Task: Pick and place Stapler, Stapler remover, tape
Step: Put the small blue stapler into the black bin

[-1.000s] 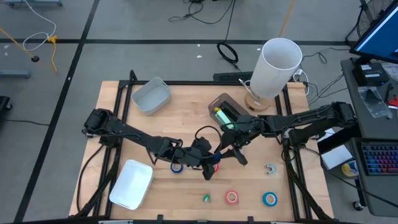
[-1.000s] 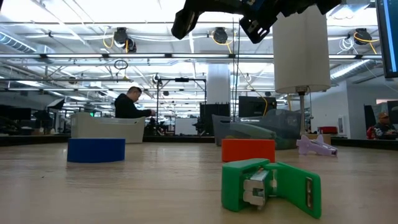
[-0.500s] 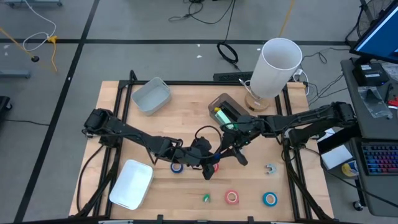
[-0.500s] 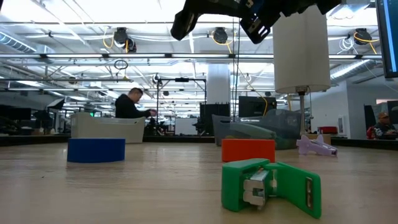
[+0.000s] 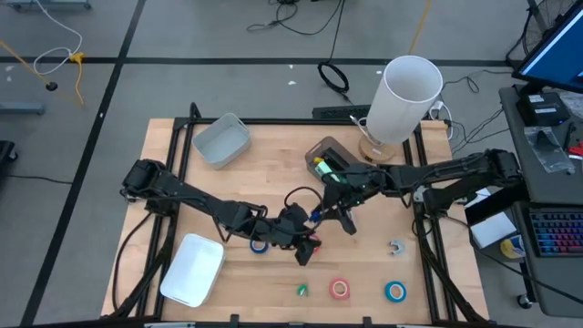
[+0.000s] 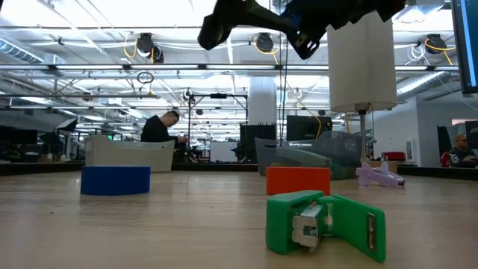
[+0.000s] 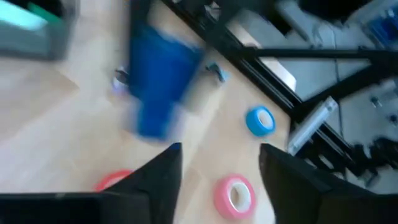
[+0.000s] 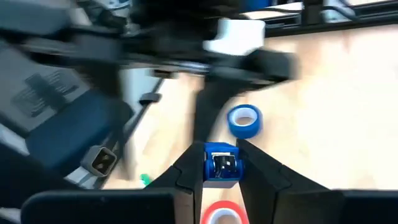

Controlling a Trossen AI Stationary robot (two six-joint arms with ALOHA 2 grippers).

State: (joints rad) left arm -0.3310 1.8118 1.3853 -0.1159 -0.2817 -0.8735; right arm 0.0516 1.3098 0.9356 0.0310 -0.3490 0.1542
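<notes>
My right gripper (image 8: pixel 221 177) is shut on a small blue stapler (image 8: pixel 221 162), raised above the table's middle (image 5: pixel 319 215). A blue tape roll (image 8: pixel 244 119) and a red one (image 8: pixel 217 214) lie flat below it. My left gripper (image 7: pixel 217 177) hovers open beside it (image 5: pixel 305 246), touching nothing. Flat on the wood lie a blue roll (image 5: pixel 260 244), a red roll (image 5: pixel 312 244), a pink roll (image 5: pixel 340 289) and another blue roll (image 5: pixel 394 292). A pale staple remover (image 5: pixel 395 247) lies toward the right. A green stapler (image 6: pixel 325 224) lies near the front edge. My right gripper pinches the small blue stapler between its two fingers, one finger (image 8: pixel 189 177) on each of the stapler's sides (image 8: pixel 210 167), with its metal face toward the wrist camera. It is lifted clear of the table. How far back it reaches between the fingers does not show.
A grey tray (image 5: pixel 221 139) sits at the far left and a white tray (image 5: pixel 193 269) at the near left. A clear bin (image 5: pixel 321 151) holding a green item stands at far centre, with a tall white cylinder (image 5: pixel 405 96) beyond it. Bare wood lies at the near left centre.
My right gripper, still shut on the blue stapler, has moved a little toward the table's far and left edges and has tipped; both wrist views are blurred by motion. The tape rolls have stayed where they were.
</notes>
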